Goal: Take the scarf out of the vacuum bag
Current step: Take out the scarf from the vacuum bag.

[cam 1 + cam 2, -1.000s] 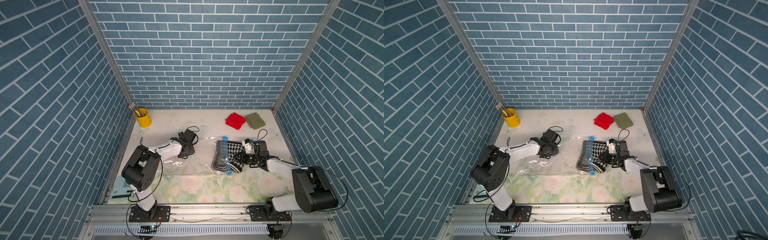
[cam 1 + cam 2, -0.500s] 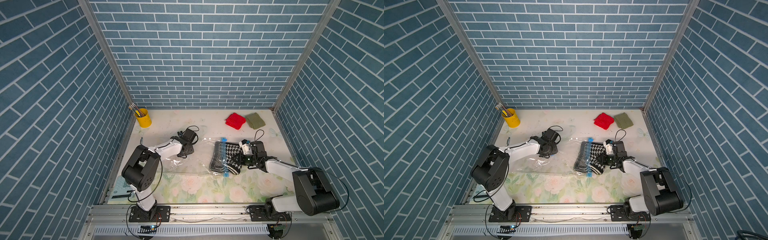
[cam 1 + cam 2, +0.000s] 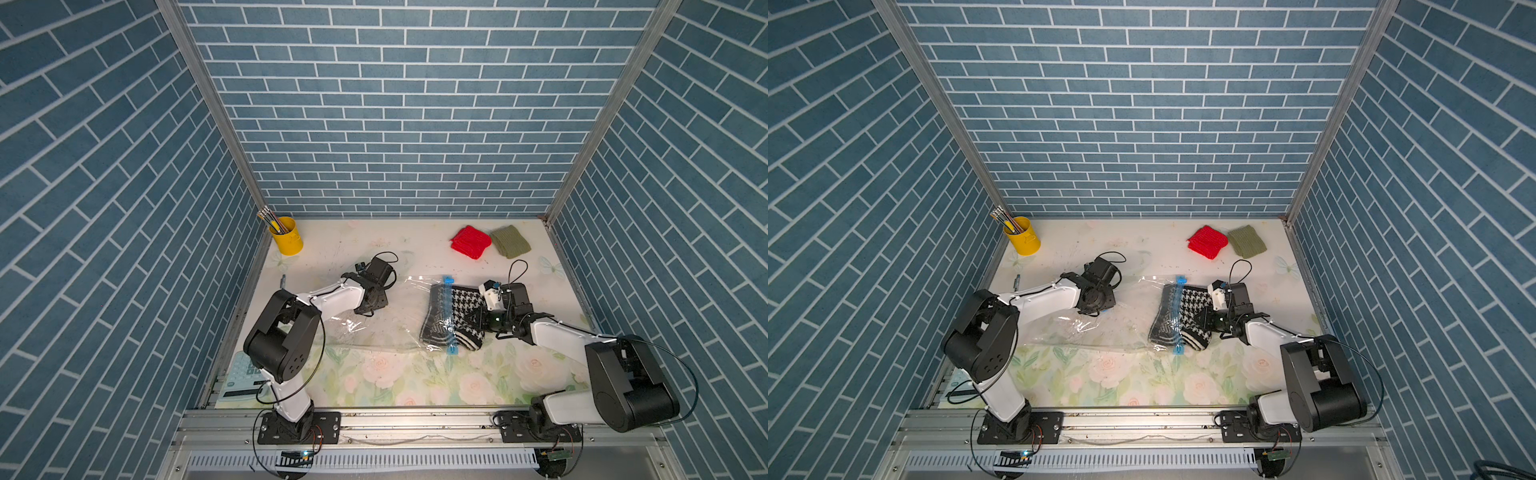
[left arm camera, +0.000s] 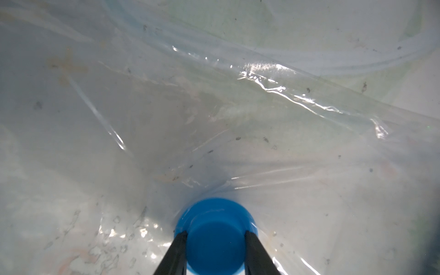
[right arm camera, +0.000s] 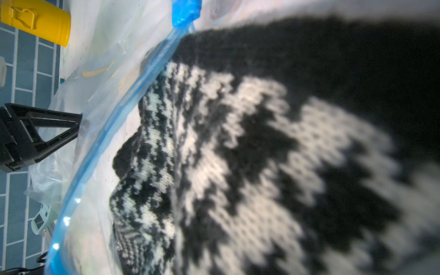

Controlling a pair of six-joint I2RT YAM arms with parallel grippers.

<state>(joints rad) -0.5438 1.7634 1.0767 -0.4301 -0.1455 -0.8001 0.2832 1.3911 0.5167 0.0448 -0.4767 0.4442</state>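
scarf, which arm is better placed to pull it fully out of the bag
Right. The right hand is shut on the scarf where it sticks out past the zip strip, so it likely just pulls away. The left hand clamps the valve cap, anchoring the vacuum bag.

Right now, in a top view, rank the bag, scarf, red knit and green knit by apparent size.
1. bag
2. scarf
3. red knit and green knit: they look alike, so no ranking between them.

A yellow cup (image 3: 286, 237) of pencils (image 3: 271, 217) stands in a back corner. A red cloth (image 3: 470, 242) lies just beside a green cloth (image 3: 510, 241). What may be a calculator (image 3: 241, 376) lies at the front.
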